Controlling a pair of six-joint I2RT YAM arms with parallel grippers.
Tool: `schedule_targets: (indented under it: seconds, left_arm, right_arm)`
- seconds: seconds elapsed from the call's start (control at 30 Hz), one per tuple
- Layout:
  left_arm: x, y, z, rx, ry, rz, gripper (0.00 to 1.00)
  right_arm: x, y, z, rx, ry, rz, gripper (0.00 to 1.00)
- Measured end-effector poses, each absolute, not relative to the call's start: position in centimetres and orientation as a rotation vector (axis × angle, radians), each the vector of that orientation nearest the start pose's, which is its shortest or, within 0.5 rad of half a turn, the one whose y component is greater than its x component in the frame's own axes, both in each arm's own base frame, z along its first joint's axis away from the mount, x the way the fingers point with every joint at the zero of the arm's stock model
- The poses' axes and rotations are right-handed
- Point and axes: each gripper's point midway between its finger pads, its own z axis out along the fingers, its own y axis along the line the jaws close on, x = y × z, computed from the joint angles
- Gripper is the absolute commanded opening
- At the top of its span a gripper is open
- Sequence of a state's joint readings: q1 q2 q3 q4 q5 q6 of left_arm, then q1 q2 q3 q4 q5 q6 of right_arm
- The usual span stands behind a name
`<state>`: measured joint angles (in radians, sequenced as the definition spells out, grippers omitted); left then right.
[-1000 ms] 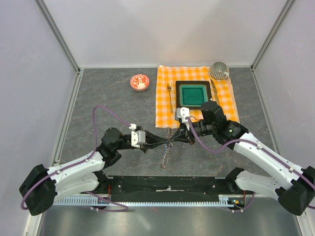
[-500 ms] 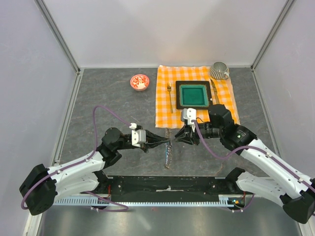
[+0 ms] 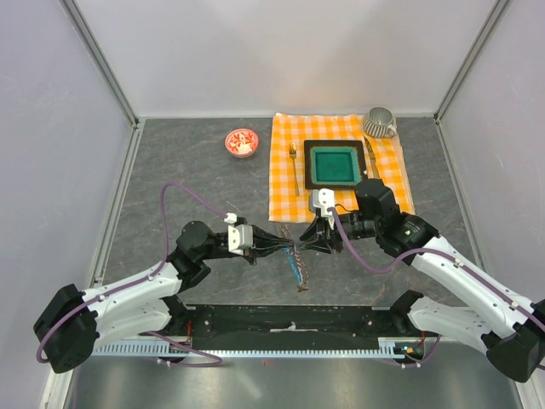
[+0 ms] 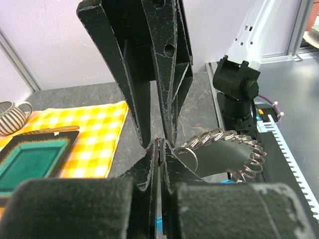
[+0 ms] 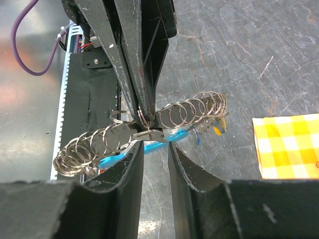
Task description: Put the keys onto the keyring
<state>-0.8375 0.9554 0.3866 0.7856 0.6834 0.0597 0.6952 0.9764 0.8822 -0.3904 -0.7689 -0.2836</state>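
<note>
The keyring [image 3: 298, 268] is a chain of many small grey metal rings with a cyan piece, hanging between the arms above the table. My left gripper [image 3: 288, 245] is shut on one of its rings; in the left wrist view [image 4: 160, 147] the jaws are pressed together with a blue sliver between them, and the rings [image 4: 234, 142] curve off to the right. My right gripper [image 3: 305, 243] faces it, tip to tip. In the right wrist view [image 5: 155, 144] its jaws stand apart, with a small silver key [image 5: 149, 133] just beyond the tips, on the rings [image 5: 184, 113]. Yellow [image 5: 219, 129] and blue [image 5: 198, 138] tags hang there.
An orange checked cloth [image 3: 285, 170] lies behind the grippers with a green tray [image 3: 334, 164], a fork [image 3: 294, 166], a knife [image 3: 372, 158] and a striped cup [image 3: 379, 123]. A red-and-white bowl [image 3: 241, 142] stands at the back left. The black base rail [image 3: 289, 324] runs along the near edge.
The hanging end of the keyring has swung to the right. My right gripper drew back to the right, then came slightly left towards the left gripper again. The left arm has stayed still.
</note>
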Motion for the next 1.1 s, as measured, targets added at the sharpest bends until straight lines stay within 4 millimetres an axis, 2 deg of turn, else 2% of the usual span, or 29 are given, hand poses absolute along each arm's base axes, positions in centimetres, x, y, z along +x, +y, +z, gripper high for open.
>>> schedule_targets:
  seconds: [0.3, 0.4, 0.5, 0.6, 0.8, 1.1]
  left_arm:
    - [13.5, -31.2, 25.3, 1.139, 0.969, -1.096, 0.02]
    - [13.5, -31.2, 25.3, 1.139, 0.968, -1.096, 0.02]
    - [13.4, -31.2, 25.3, 1.140, 0.968, -1.097, 0.02]
    - [13.4, -31.2, 25.3, 1.143, 0.966, -1.100, 0.02]
    - [13.3, -31.3, 25.5, 1.145, 0.957, -1.102, 0.02]
    - [12.7, -31.6, 25.3, 1.178, 0.931, -1.139, 0.02]
  right_arm:
    - [14.3, 27.4, 23.7, -1.393, 1.529, 1.082, 0.24]
    - [14.2, 27.5, 23.6, -1.397, 1.528, 1.091, 0.19]
    - [14.2, 27.5, 23.5, -1.397, 1.531, 1.094, 0.07]
    - [14.3, 27.5, 23.6, -1.396, 1.525, 1.091, 0.00]
    - [14.4, 27.6, 23.7, -1.394, 1.522, 1.092, 0.00]
    - [14.6, 28.2, 22.7, -1.403, 1.555, 1.127, 0.00]
